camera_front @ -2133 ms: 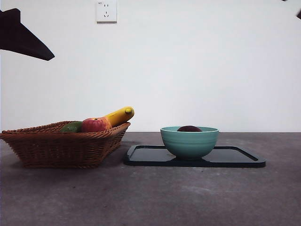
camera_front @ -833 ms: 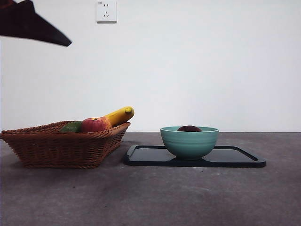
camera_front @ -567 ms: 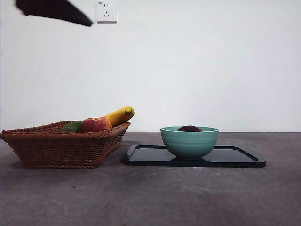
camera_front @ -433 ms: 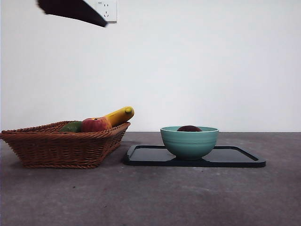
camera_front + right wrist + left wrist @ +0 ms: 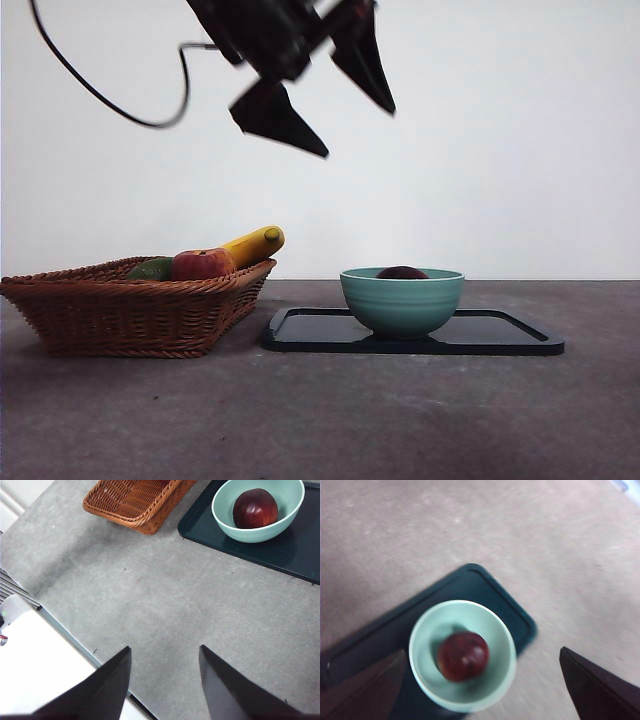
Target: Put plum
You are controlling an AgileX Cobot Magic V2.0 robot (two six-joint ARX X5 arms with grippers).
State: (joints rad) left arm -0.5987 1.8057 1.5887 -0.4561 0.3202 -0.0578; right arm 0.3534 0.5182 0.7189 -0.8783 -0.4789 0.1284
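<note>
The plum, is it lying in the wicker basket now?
No, the plum lies inside the green bowl on the dark tray, apart from the basket.

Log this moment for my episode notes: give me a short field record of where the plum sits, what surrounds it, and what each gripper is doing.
plum: in the green bowl, unheld
bowl: on the dark tray
basket: beside the tray, holding an apple, a banana and a green fruit
left gripper: open, high above the bowl, holding nothing
right gripper: open, over bare table, away from the bowl
</note>
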